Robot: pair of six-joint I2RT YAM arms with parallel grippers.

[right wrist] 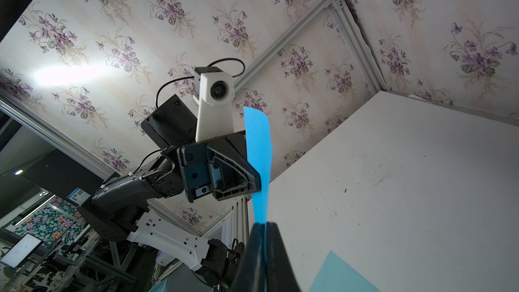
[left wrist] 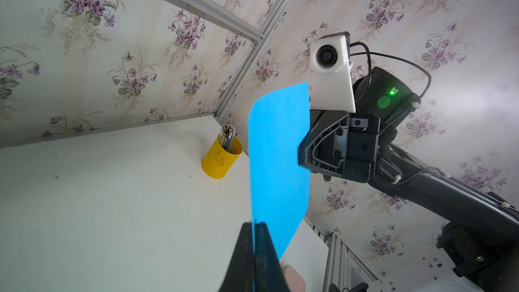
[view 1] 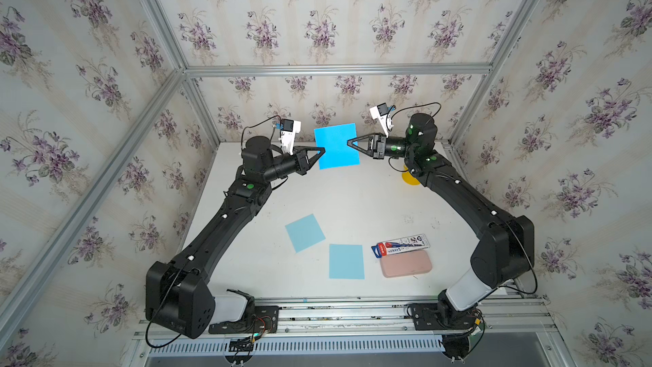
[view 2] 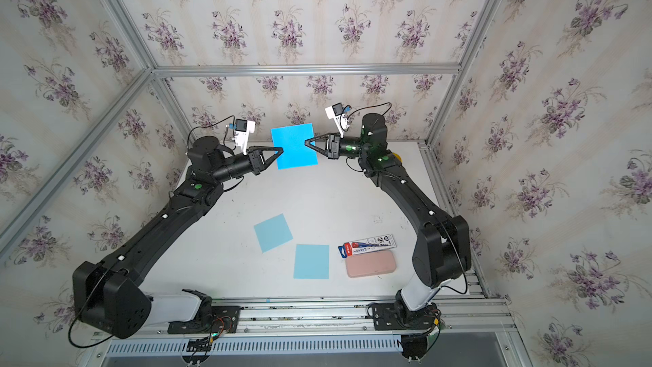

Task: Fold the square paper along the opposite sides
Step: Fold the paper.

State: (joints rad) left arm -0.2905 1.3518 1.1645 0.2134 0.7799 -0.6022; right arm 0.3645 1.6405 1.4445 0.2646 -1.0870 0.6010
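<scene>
Square paper point(view 1: 335, 146): bright blue, unfolded, slightly bowed. Held aloft over 12 o'clock end of table point(view 1: 317, 199); 9 o'clock edge pinched by left gripper point(view 1: 323, 150), 3 o'clock edge by right gripper point(view 1: 348, 142).

The right gripper point(right wrist: 264, 227), jaws closed, pinched the right edge of the blue paper point(right wrist: 259, 141), whose left edge the left gripper point(right wrist: 254, 185) clamped above the white table point(right wrist: 407, 178).

A pink case point(view 1: 406, 263) lies on the white table point(view 1: 352, 199), with a red-and-blue pen pack point(view 1: 400, 243) just beside it. A yellow cup point(left wrist: 222, 156) of pencils stands near the far corner.
</scene>
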